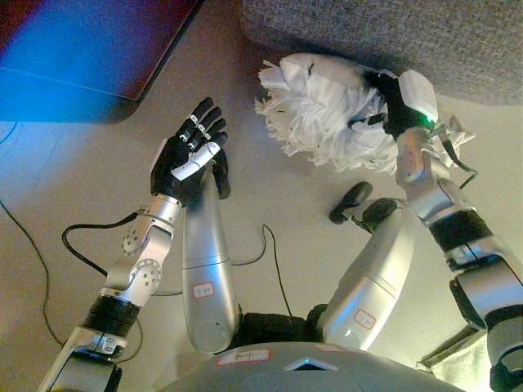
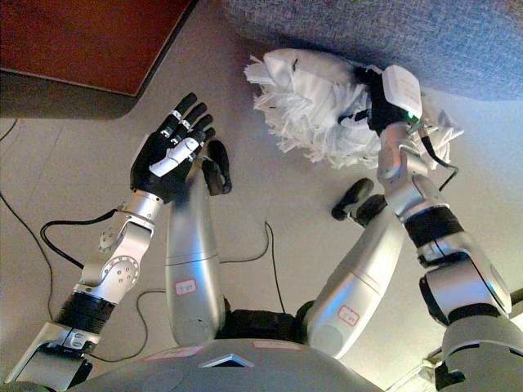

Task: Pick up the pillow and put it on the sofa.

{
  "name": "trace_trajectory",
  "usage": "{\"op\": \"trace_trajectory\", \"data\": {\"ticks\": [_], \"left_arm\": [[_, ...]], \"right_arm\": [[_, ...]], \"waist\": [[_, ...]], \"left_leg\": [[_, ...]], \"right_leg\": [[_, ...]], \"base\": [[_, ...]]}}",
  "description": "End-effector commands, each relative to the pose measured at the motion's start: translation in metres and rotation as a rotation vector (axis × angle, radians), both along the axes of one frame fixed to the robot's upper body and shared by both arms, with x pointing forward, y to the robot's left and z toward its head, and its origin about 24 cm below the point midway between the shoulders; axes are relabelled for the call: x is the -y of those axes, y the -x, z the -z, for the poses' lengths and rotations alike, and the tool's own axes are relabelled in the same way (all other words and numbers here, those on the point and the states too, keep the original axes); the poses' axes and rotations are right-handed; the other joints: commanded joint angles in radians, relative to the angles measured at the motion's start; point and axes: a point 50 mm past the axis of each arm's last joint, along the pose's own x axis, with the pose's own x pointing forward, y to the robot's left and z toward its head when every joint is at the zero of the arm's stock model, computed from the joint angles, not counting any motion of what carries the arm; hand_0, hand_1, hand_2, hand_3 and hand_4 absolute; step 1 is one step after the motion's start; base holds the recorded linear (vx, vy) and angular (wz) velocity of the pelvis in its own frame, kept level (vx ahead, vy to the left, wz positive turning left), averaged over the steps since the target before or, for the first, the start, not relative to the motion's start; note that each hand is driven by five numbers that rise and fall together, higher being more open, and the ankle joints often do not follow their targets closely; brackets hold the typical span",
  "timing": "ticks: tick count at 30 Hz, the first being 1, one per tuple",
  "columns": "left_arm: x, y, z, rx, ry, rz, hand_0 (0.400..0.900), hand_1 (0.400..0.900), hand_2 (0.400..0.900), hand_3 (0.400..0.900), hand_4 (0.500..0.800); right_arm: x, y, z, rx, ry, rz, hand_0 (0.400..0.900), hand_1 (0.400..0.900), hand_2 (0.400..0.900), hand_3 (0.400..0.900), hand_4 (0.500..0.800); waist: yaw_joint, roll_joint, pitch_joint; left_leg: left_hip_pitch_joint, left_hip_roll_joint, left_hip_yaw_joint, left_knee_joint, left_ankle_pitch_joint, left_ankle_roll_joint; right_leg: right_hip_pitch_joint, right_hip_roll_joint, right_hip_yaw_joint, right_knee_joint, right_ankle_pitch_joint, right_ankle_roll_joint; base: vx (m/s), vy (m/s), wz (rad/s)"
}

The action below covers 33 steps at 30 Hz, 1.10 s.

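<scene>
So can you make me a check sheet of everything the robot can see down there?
Surface: pale floor.
Job's things: white fluffy pillow by the grey sofa edge, not yet on top of it.
Clutter: nothing seen.
Hands: left hand raised, fingers straight, holding nothing; right hand pressed into the pillow, its grip hidden.
Cables: thin dark cable on the floor, by the left arm and between the legs.
Surroundings: dark reddish furniture at upper left.
</scene>
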Motion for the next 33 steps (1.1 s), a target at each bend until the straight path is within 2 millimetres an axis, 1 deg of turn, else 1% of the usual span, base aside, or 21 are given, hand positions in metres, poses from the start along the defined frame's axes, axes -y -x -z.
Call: {"op": "trace_trajectory", "data": {"ticks": [1,4,5,10,11,12,17,21,28,32,33], "left_arm": [[0.032,-0.001,-0.036,0.198,0.125,0.112,0.900,0.900,0.900,0.900,0.800],[0.037,-0.002,-0.038,0.192,0.136,0.129,0.900,0.900,0.900,0.900,0.800],[0.041,-0.002,-0.038,0.190,0.129,0.147,0.900,0.900,0.900,0.900,0.800],[0.050,-0.002,-0.037,0.179,0.121,0.170,0.900,0.900,0.900,0.900,0.800],[0.051,-0.001,-0.036,0.179,0.121,0.175,0.900,0.900,0.900,0.900,0.800],[0.053,-0.001,-0.036,0.175,0.119,0.176,0.900,0.900,0.900,0.900,0.800],[0.055,0.001,-0.031,0.163,0.119,0.171,0.900,0.900,0.900,0.900,0.800],[0.055,0.005,-0.026,0.145,0.106,0.150,0.900,0.900,0.900,0.900,0.800],[0.050,0.010,-0.018,0.107,0.097,0.118,0.900,0.900,0.900,0.900,0.800],[0.043,0.012,-0.010,0.049,0.114,0.061,0.900,0.900,0.900,0.900,0.800],[0.038,0.011,-0.006,0.006,0.139,0.013,0.900,0.900,0.900,0.900,0.800]], "right_arm": [[0.028,-0.007,-0.005,-0.077,0.075,0.178,0.900,0.900,0.900,0.900,0.800],[0.021,-0.013,-0.006,-0.142,0.069,0.201,0.900,0.900,0.900,0.900,0.800],[0.017,-0.017,-0.007,-0.177,0.074,0.212,0.900,0.900,0.900,0.900,0.800],[0.006,-0.024,-0.004,-0.259,0.059,0.235,0.900,0.900,0.900,0.900,0.800],[0.003,-0.025,-0.004,-0.273,0.059,0.229,0.720,0.720,0.720,0.720,0.692],[0.000,-0.026,-0.002,-0.272,0.047,0.217,0.400,0.400,0.400,0.400,0.500],[-0.014,-0.028,0.002,-0.269,-0.022,0.161,0.400,0.400,0.400,0.400,0.500],[-0.023,-0.024,0.007,-0.263,-0.093,0.128,0.400,0.400,0.400,0.400,0.500],[-0.028,-0.016,0.014,-0.216,-0.149,0.083,0.400,0.400,0.400,0.400,0.500],[-0.029,-0.012,0.015,-0.159,-0.201,0.053,0.400,0.400,0.400,0.400,0.500],[-0.030,-0.011,0.013,-0.117,-0.219,0.032,0.400,0.400,0.400,0.400,0.500]], "waist": [[0.059,0.069,-0.003],[0.076,0.065,-0.003],[0.089,0.062,-0.003],[0.118,0.061,-0.003],[0.123,0.061,-0.003],[0.126,0.061,-0.003],[0.132,0.059,-0.003],[0.128,0.055,-0.003],[0.117,0.049,-0.003],[0.110,0.045,-0.003],[0.106,0.043,-0.003]], "left_leg": [[0.011,0.061,-0.075,0.138,-0.179,-0.018],[-0.021,0.060,-0.098,0.179,-0.191,-0.020],[-0.038,0.057,-0.112,0.203,-0.198,-0.020],[-0.066,0.053,-0.135,0.253,-0.213,-0.018],[-0.070,0.052,-0.137,0.262,-0.215,-0.017],[-0.072,0.052,-0.141,0.267,-0.215,-0.017],[-0.068,0.050,-0.143,0.275,-0.215,-0.015],[-0.057,0.060,-0.147,0.276,-0.206,-0.014],[-0.026,0.076,-0.146,0.274,-0.197,-0.012],[0.008,0.085,-0.138,0.257,-0.190,-0.009],[0.030,0.088,-0.129,0.239,-0.184,-0.007]], "right_leg": [[-0.096,0.001,0.017,0.022,0.003,-0.025],[-0.120,-0.004,0.026,0.056,-0.011,-0.028],[-0.128,-0.005,0.028,0.076,-0.020,-0.031],[-0.137,-0.010,0.025,0.128,-0.042,-0.035],[-0.139,-0.010,0.025,0.139,-0.047,-0.036],[-0.139,-0.012,0.026,0.150,-0.051,-0.037],[-0.127,-0.008,0.021,0.166,-0.059,-0.038],[-0.114,-0.011,0.026,0.178,-0.060,-0.039],[-0.085,-0.012,0.031,0.176,-0.052,-0.038],[-0.049,-0.007,0.024,0.155,-0.045,-0.035],[-0.028,-0.003,0.016,0.136,-0.038,-0.034]], "base": [[0.02,0.004,0.09],[0.04,-0.015,0.07],[0.05,-0.039,0.06],[0.05,-0.034,0.05],[0.05,-0.006,0.00],[0.04,0.001,-0.01],[0.04,0.007,-0.05],[0.05,0.003,-0.07],[0.04,0.004,-0.06],[0.03,-0.008,-0.04],[0.01,-0.007,-0.05]]}}
